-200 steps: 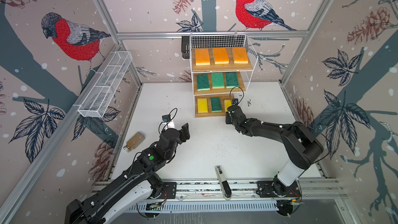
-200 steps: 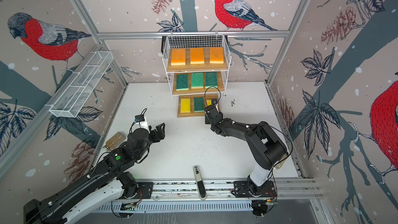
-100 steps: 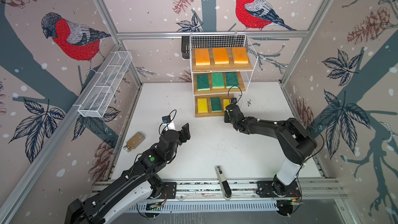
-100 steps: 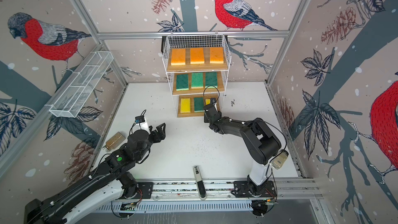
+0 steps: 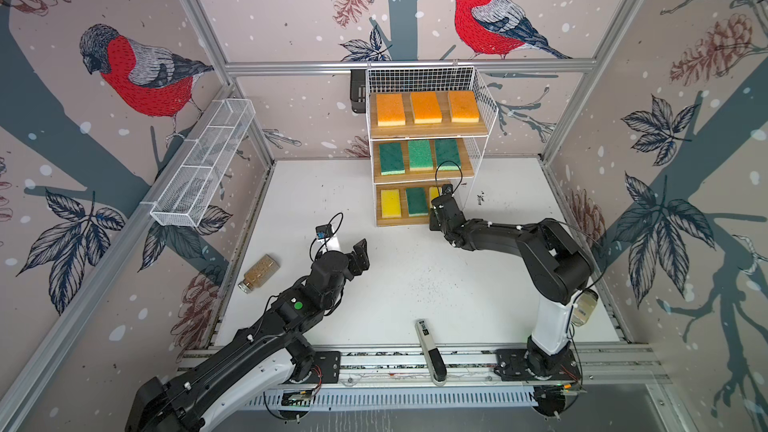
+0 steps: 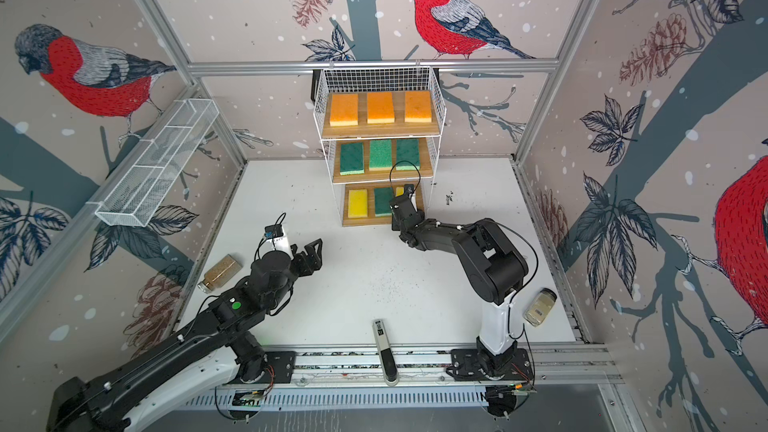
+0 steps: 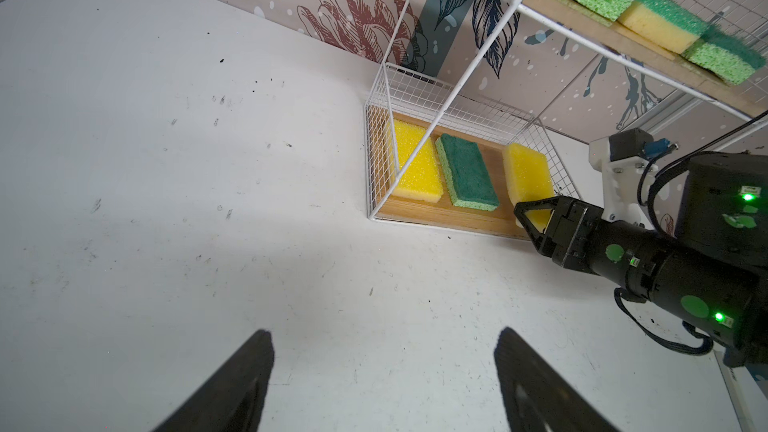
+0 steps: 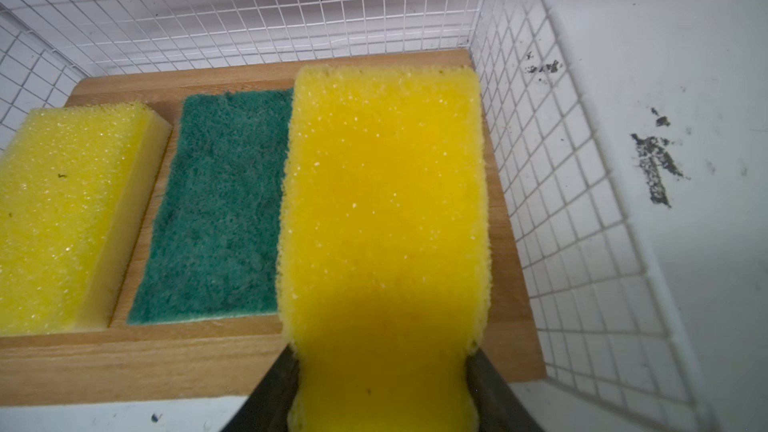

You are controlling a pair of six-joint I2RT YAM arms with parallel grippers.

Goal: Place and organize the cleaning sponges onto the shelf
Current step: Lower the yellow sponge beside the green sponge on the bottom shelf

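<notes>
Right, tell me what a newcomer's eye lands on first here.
The white wire-grid shelf with three wooden boards at the far wall draws the eye: three orange sponges on top, three green-topped sponges in the middle. At the bottom board the right gripper is shut on a yellow rectangular sponge, while the left gripper hangs open and empty over the white table. Big red-breasted bird prints cover the walls.

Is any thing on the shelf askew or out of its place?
Yes. On the bottom board, the rightmost yellow sponge is tilted, its near end raised in the right gripper, unlike the green sponge lying flat beside it.
</notes>
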